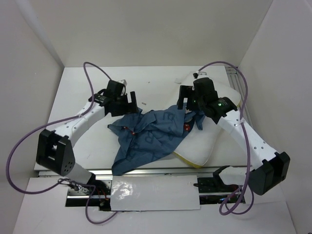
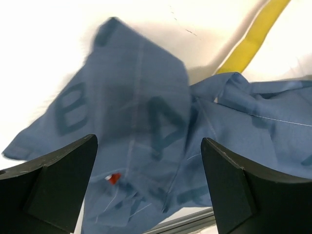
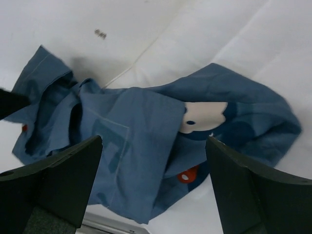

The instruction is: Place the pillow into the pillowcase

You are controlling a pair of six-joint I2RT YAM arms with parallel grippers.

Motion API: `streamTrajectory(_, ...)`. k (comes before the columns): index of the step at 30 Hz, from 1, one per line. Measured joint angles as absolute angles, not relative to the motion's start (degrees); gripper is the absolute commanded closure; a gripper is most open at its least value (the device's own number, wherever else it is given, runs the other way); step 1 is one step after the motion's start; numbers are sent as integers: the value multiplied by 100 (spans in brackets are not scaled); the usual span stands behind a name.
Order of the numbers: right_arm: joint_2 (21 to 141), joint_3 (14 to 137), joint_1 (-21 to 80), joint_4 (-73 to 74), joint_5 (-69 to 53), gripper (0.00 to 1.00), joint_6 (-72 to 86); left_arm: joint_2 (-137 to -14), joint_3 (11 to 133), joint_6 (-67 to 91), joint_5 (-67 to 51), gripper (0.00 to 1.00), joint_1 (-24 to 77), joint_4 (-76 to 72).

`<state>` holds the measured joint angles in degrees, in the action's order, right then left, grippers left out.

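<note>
Top external: the pillow (image 1: 207, 139) lies on the right half of the worktop (image 1: 83, 83), its yellow band (image 1: 187, 161) showing along the near edge. The pillowcase (image 1: 146, 136) is crumpled in the middle of the worktop, its right part lapping over the pillow's left side; the pillow is outside it. The left pincer (image 1: 126, 103) hangs above the far left corner of the pillowcase, and the right pincer (image 1: 191, 111) hangs over the spot where cloth and pillow meet. Left wrist: the left pincer (image 2: 148, 187) is spread wide with nothing between its fingers (image 2: 53, 190), and the pillowcase (image 2: 146, 117) lies rumpled below, dark letters printed on it and a small red spot (image 2: 114, 178) near the lower fold. The yellow band (image 2: 253, 39) runs off toward the upper right, with the pillow (image 2: 297, 48) beyond it and bare worktop (image 2: 44, 39) at upper left. Right wrist: the right pincer (image 3: 153, 183) is also wide apart and holds nothing; its fingers (image 3: 253, 190) frame the pillowcase (image 3: 136, 126), which lies bunched on the pillow (image 3: 253, 44). A pale mouse face (image 3: 202, 119) and a red spotted patch (image 3: 185, 175) show on the cloth.
</note>
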<state>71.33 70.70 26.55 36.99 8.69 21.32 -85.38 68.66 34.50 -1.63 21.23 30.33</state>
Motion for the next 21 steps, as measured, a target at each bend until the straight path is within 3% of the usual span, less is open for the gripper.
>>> streamTrajectory(4,7310,6965,2790,3555,353,6,2134,-9019,7255,3293,67,0,2480,3186)
streamTrajectory(12,7579,6608,2902,3415,16,4,2145,-9848,7856,3168,456,20,2733,3590)
streamTrajectory(16,7719,6580,2947,3369,21,3,2154,-10088,8023,3146,574,43,2825,3754)
streamTrajectory(17,7732,6554,2952,3339,16,3,2156,-10121,8055,3162,611,65,2847,3776)
streamTrajectory(19,7752,6493,2963,3297,-16,6,2158,-10182,8084,3175,670,91,2871,3820)
streamTrajectory(20,7762,6462,2969,3269,-51,10,2161,-10200,8088,3177,690,100,2877,3854)
streamTrajectory(21,7773,6431,2976,3234,-104,16,2165,-10215,8088,3151,709,100,2880,3887)
